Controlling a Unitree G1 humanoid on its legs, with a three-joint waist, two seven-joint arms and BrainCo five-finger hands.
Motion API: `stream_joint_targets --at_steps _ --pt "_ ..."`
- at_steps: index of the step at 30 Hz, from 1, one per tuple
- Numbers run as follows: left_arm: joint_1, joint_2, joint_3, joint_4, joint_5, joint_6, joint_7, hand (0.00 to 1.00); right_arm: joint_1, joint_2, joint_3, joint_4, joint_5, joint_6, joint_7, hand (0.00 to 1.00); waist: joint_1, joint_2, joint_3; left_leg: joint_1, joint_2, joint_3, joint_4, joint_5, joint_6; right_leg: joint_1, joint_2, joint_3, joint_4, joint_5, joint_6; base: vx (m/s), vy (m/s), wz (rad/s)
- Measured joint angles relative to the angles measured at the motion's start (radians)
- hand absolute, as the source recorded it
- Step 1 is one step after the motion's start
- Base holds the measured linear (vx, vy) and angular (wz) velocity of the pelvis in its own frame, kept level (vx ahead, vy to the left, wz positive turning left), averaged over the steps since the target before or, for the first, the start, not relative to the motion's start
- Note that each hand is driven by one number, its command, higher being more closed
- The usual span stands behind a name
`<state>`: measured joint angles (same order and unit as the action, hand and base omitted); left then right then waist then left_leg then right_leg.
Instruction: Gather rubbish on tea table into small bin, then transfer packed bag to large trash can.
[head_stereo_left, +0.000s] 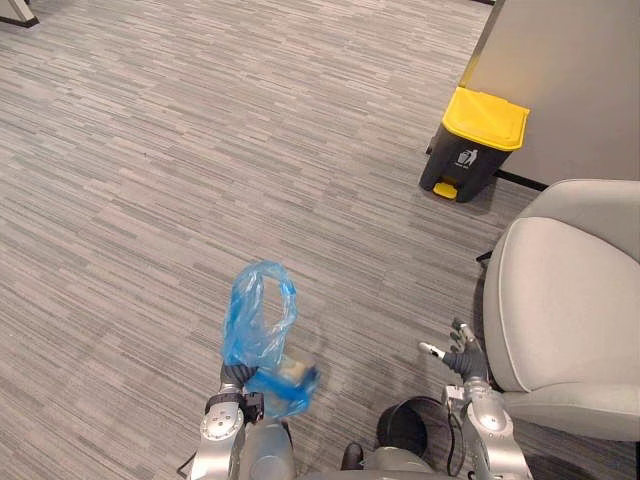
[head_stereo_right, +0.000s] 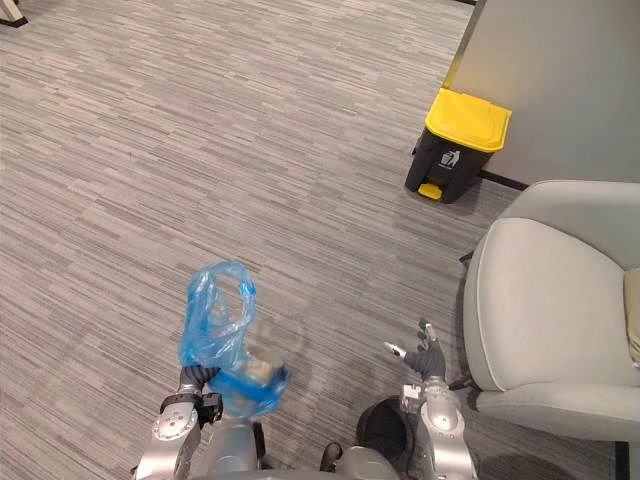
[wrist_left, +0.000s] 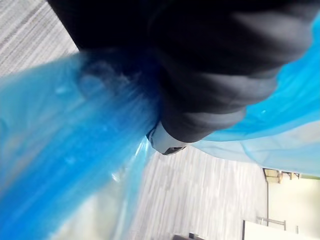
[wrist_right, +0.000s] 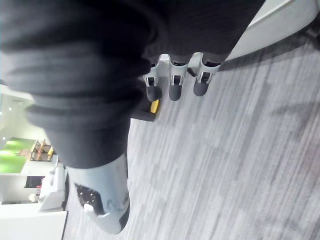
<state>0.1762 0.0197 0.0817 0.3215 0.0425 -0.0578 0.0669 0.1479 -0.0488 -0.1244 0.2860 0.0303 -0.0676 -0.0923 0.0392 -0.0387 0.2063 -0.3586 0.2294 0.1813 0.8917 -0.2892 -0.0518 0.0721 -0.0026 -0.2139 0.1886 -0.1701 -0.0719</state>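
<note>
A blue plastic bag (head_stereo_left: 262, 322) with pale rubbish bunched in its bottom (head_stereo_left: 290, 378) hangs at my left hand (head_stereo_left: 232, 375), low in the left eye view. Its handle loops stand up above the hand. In the left wrist view, blue film (wrist_left: 60, 150) wraps close round the hand's dark cover (wrist_left: 210, 75). My right hand (head_stereo_left: 462, 355) is held out with straight fingers (wrist_right: 172, 82) and nothing in it, close to the armchair's front. The large trash can (head_stereo_left: 478, 145), black with a yellow lid shut, stands far ahead to the right against a grey wall.
A grey armchair (head_stereo_left: 570, 300) takes up the right side, close to my right arm. A grey wall panel (head_stereo_left: 570, 80) rises behind the trash can. Striped grey carpet (head_stereo_left: 200, 150) stretches open ahead and to the left.
</note>
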Motion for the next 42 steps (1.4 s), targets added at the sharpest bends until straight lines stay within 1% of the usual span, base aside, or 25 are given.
stream_joint_targets --at_steps 2,3,4,5,6,10,12,14,15,18,20,22,23,24,26,27,28,29,31,34,37,38,39,40,42 --pt "0.0 -0.007 -0.001 -0.013 0.008 0.004 -0.001 1.0 -0.002 0.006 -0.006 -0.001 0.001 0.003 -0.001 0.0 0.006 0.001 0.001 -0.043 -0.008 -0.02 -0.144 0.005 -0.004 0.019 -0.021 0.034 0.006 -0.014 0.023 0.31 0.262 -0.57" --pt "0.002 -0.011 -0.005 -0.023 0.008 0.003 0.0 1.0 0.009 0.009 -0.005 -0.014 0.001 0.003 -0.004 0.0 0.01 0.014 -0.007 -0.021 -0.02 -0.063 -0.354 0.074 -0.016 0.019 -0.035 0.064 0.043 -0.061 0.091 0.3 0.288 -0.7" --pt "0.007 -0.023 -0.01 -0.026 0.008 0.003 0.0 1.0 0.018 0.003 -0.005 -0.037 0.001 0.003 -0.005 0.0 0.013 0.044 -0.02 -0.01 -0.006 -0.1 -0.464 0.188 -0.029 0.02 -0.025 0.081 0.061 -0.098 0.122 0.21 0.264 -0.61" --pt "-0.004 -0.013 -0.011 -0.011 0.009 0.006 0.0 1.0 0.022 0.029 -0.006 -0.02 0.0 0.004 -0.011 0.0 0.011 0.007 -0.021 -0.013 -0.034 -0.07 -0.411 0.201 -0.031 0.018 -0.06 0.111 0.076 -0.157 0.148 0.31 0.33 -0.51" --pt "-0.01 0.0 -0.013 -0.015 0.009 0.01 0.0 1.0 0.033 0.049 -0.004 -0.025 -0.001 0.008 -0.013 0.0 0.005 -0.015 -0.039 -0.007 -0.06 -0.047 -0.401 0.161 -0.014 0.012 -0.095 0.145 0.07 -0.16 0.156 0.33 0.351 -0.52" --pt "-0.001 0.011 -0.032 -0.028 0.009 0.01 0.001 1.0 0.037 0.051 -0.003 -0.025 -0.002 0.008 -0.013 0.0 0.005 -0.02 -0.043 0.037 -0.059 0.046 -0.35 0.073 0.013 0.011 -0.139 0.222 0.086 -0.146 0.173 0.2 0.191 -0.66" --pt "0.013 0.026 -0.044 -0.028 0.009 0.012 0.001 1.0 0.036 0.053 0.001 -0.023 -0.005 0.008 -0.012 0.0 0.007 -0.021 -0.043 0.084 -0.056 0.104 -0.365 0.044 0.014 -0.037 -0.154 0.27 0.187 -0.147 0.175 0.13 0.116 -0.83" --pt "0.028 0.044 -0.049 -0.038 0.009 0.012 0.001 1.0 0.032 0.057 0.005 -0.016 -0.02 0.008 -0.011 0.0 0.006 -0.022 -0.043 0.157 -0.06 0.172 -0.41 0.025 0.02 -0.159 -0.18 0.272 0.42 -0.109 0.239 0.14 0.072 -0.86" --pt "0.031 0.051 -0.053 -0.043 0.009 0.011 0.003 1.0 0.033 0.06 0.006 0.011 -0.036 0.009 -0.011 0.0 -0.002 -0.021 -0.043 0.202 -0.058 0.201 -0.442 0.014 0.022 -0.233 -0.19 0.265 0.555 -0.074 0.249 0.19 0.023 -0.75" --pt "0.028 0.081 -0.051 -0.045 0.008 0.011 0.019 1.0 0.024 0.064 0.016 0.062 -0.041 0.017 -0.009 0.0 -0.012 -0.025 -0.047 0.278 -0.057 0.227 -0.522 -0.004 -0.002 -0.374 -0.184 0.152 0.611 -0.134 0.169 0.2 -0.052 -0.51" --pt "0.028 0.087 -0.048 -0.031 0.007 0.011 0.025 1.0 -0.003 0.062 0.016 0.095 -0.041 0.018 -0.009 0.0 -0.027 -0.024 -0.046 0.312 -0.057 0.227 -0.567 -0.006 -0.007 -0.456 -0.166 0.077 0.562 -0.139 0.154 0.32 -0.133 -0.25" --pt "-0.001 0.096 -0.038 0.024 0.007 0.01 0.024 1.0 -0.032 0.041 0.015 0.157 -0.041 0.017 -0.01 0.0 -0.04 -0.036 -0.052 0.356 -0.058 0.226 -0.605 -0.002 -0.042 -0.506 -0.133 0.028 0.36 -0.074 0.122 0.4 -0.15 0.09" --pt "-0.028 0.086 -0.041 0.095 0.007 0.013 0.024 1.0 -0.057 0.017 0.012 0.227 -0.044 0.023 -0.011 0.0 -0.057 -0.022 -0.061 0.385 -0.055 0.175 -0.623 0.007 -0.078 -0.465 -0.105 0.01 0.319 0.026 0.059 0.49 -0.113 -0.01" --pt "-0.028 0.082 -0.039 0.114 0.007 0.014 0.02 1.0 -0.078 -0.002 0.007 0.263 -0.05 0.035 -0.011 0.0 -0.049 0.005 -0.068 0.405 -0.056 0.113 -0.686 0.049 -0.076 -0.457 -0.079 0.003 0.317 0.033 0.038 0.49 -0.113 0.0" --pt "-0.044 0.074 -0.039 0.115 0.007 0.014 0.02 1.0 -0.078 -0.019 -0.022 0.262 -0.05 0.035 -0.012 0.0 -0.064 0.011 -0.064 0.443 -0.062 0.066 -0.713 0.117 -0.083 -0.483 -0.102 -0.011 0.431 0.011 0.024 0.42 -0.185 0.09" --pt "-0.053 0.056 -0.033 0.108 0.007 0.009 0.021 1.0 -0.068 -0.025 -0.024 0.246 -0.05 0.034 -0.009 0.0 -0.074 0.02 -0.059 0.456 -0.047 0.061 -0.646 0.12 -0.096 -0.484 -0.092 -0.032 0.466 -0.051 0.061 0.48 -0.268 0.19" --pt "-0.043 0.057 -0.029 0.102 0.007 0.008 0.021 1.0 -0.06 -0.018 -0.021 0.243 -0.05 0.034 -0.009 0.0 -0.065 0.017 -0.064 0.451 -0.033 0.064 -0.593 0.113 -0.105 -0.434 -0.091 -0.038 0.371 -0.029 0.07 0.39 -0.259 0.09" --pt "-0.046 0.038 -0.031 0.096 0.008 0.008 0.018 1.0 -0.035 -0.016 -0.017 0.219 -0.05 0.034 -0.008 0.0 -0.066 0.04 -0.053 0.377 0.023 0.045 -0.349 0.104 -0.115 -0.33 -0.058 -0.079 0.277 -0.039 0.0 0.41 -0.198 -0.15" --pt "-0.034 0.007 -0.032 0.061 0.008 0.006 0.009 1.0 -0.03 -0.01 -0.012 0.183 -0.05 0.035 -0.003 0.0 -0.048 0.065 -0.056 0.271 0.084 0.034 -0.075 0.093 -0.11 -0.24 -0.002 -0.059 0.19 -0.041 -0.002 0.41 -0.108 -0.35" --pt "-0.008 -0.015 -0.026 0.032 0.007 0.006 -0.001 1.0 -0.044 0.001 -0.013 0.117 -0.049 0.034 0.0 0.0 -0.013 0.052 -0.05 0.122 0.079 0.069 0.057 0.041 -0.028 -0.079 0.021 0.012 0.07 -0.04 -0.002 0.42 0.018 -0.6" --pt "0.006 -0.02 0.003 0.023 0.007 0.006 0.0 1.0 -0.072 0.001 -0.016 0.113 -0.049 0.034 -0.001 0.0 0.029 0.043 -0.046 0.018 0.051 0.065 -0.071 0.024 -0.006 -0.012 0.006 0.081 0.018 -0.042 0.002 0.36 0.151 -0.85" --pt "0.006 -0.013 0.012 0.023 0.007 0.006 0.002 1.0 -0.077 0.001 -0.016 0.113 -0.049 0.033 -0.002 0.0 0.038 0.026 -0.043 -0.014 0.008 0.059 -0.236 0.037 -0.013 0.007 -0.029 0.113 0.01 -0.066 0.049 0.36 0.236 -0.62" --pt "0.01 -0.014 0.012 0.022 0.007 0.006 0.003 1.0 -0.076 -0.002 -0.018 0.113 -0.05 0.033 -0.003 0.0 0.041 0.033 -0.046 -0.013 -0.012 0.051 -0.355 0.075 -0.029 0.018 -0.037 0.119 0.007 -0.079 0.072 0.52 0.394 -0.74" --pt "0.028 -0.025 0.008 0.025 0.007 0.005 0.003 1.0 -0.073 -0.018 -0.022 0.133 -0.05 0.034 -0.006 0.0 0.038 0.065 -0.055 0.004 -0.021 0.02 -0.502 0.257 0.006 0.044 -0.032 0.148 0.004 -0.119 0.129 0.38 0.298 -0.31" --pt "0.026 -0.003 0.01 0.033 0.007 0.01 0.005 1.0 -0.072 0.007 -0.019 0.16 -0.05 0.042 -0.013 0.0 0.032 0.006 -0.069 0.018 -0.082 0.047 -0.515 0.233 0.022 0.05 -0.096 0.159 -0.01 -0.115 0.139 0.43 0.278 -0.03"
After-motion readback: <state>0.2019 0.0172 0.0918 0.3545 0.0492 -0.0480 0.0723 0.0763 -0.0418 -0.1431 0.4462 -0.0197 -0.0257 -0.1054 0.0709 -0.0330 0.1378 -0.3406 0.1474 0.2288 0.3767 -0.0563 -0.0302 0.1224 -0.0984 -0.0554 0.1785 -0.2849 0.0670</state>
